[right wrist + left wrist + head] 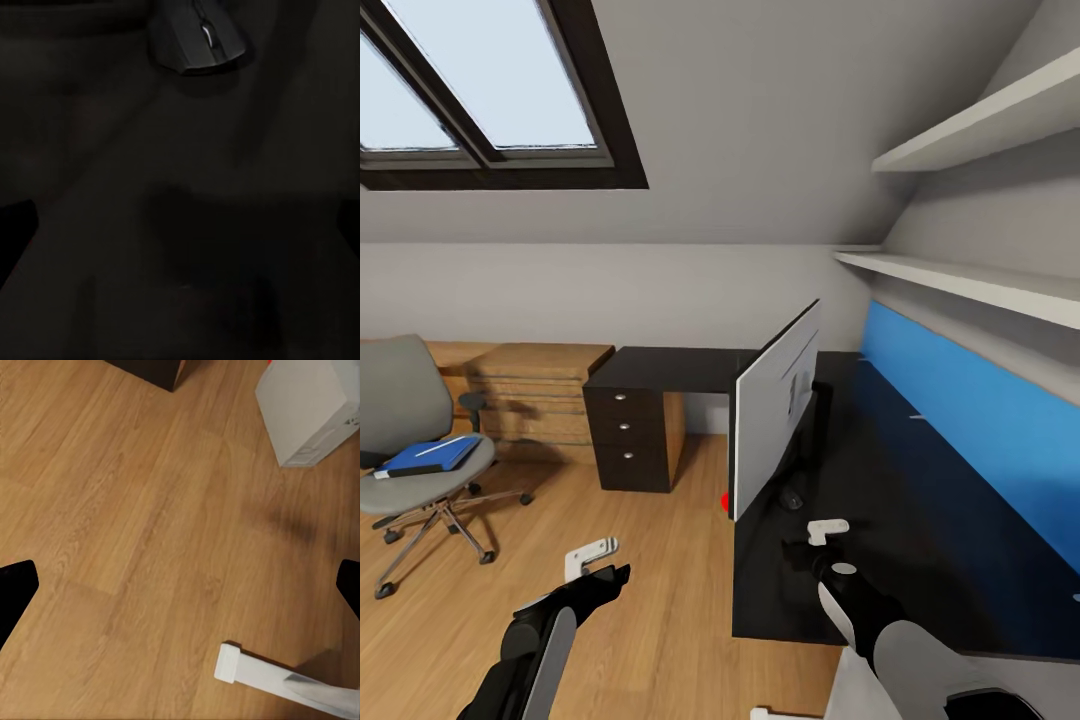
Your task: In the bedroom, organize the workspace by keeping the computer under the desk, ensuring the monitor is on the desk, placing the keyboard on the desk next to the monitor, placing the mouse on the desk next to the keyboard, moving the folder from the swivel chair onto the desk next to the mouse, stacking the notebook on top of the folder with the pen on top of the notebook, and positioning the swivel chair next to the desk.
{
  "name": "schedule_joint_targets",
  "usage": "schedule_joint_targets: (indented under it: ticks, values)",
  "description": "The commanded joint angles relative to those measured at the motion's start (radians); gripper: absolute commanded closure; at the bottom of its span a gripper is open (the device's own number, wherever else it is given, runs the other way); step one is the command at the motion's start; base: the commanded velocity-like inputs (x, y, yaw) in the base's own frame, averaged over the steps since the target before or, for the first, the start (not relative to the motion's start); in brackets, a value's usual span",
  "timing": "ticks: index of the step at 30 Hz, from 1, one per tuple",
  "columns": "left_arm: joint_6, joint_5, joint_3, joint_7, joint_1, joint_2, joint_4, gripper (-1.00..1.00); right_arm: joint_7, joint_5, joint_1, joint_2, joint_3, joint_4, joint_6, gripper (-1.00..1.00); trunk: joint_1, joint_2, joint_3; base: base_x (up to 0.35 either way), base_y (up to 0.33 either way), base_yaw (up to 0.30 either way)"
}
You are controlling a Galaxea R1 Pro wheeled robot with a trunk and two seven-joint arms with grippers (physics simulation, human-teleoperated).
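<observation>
Right gripper poised over the mouse on the tabletop

The right gripper (822, 545) hung empty, fingers spread, over the black tabletop (920, 520), with the mouse (196, 41) just ahead by the monitor (778, 420). The left gripper (598, 572) was spread over the wood floor. The folder (428, 456) lay on the swivel chair (410, 440), well apart from the desk. A clean pick probably called for centring the fingers across the mouse's sides before lowering, clear of the monitor's foot.
</observation>
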Motion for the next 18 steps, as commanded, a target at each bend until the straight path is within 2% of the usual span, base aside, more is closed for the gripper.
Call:
schedule_joint_targets:
  ticks: [1, 3, 9, 18]
  values:
    - [0.004, 0.011, 0.001, 0.007, -0.001, -0.001, -0.001, -1.00, -0.006, -0.001, -0.001, 0.000, 0.007, 0.001, -0.001, -1.00, 0.000, -0.001, -0.001, 0.027, 0.000, 0.000]
    - [0.004, 0.011, 0.002, 0.007, -0.001, -0.001, -0.001, -1.00, -0.006, -0.001, -0.001, 0.000, 0.007, 0.001, -0.001, -1.00, 0.000, -0.001, -0.001, 0.023, 0.000, 0.000]
    - [0.004, 0.010, 0.003, 0.007, -0.001, -0.001, -0.001, -1.00, -0.006, -0.003, -0.001, -0.001, 0.007, 0.001, -0.002, -1.00, 0.000, -0.001, -0.001, 0.204, -0.026, 0.000]
    - [0.004, 0.009, 0.004, 0.008, -0.001, -0.001, -0.001, -1.00, -0.006, -0.006, -0.001, 0.000, 0.007, 0.001, -0.003, -1.00, 0.000, -0.001, -0.001, 0.089, -0.004, 0.000]
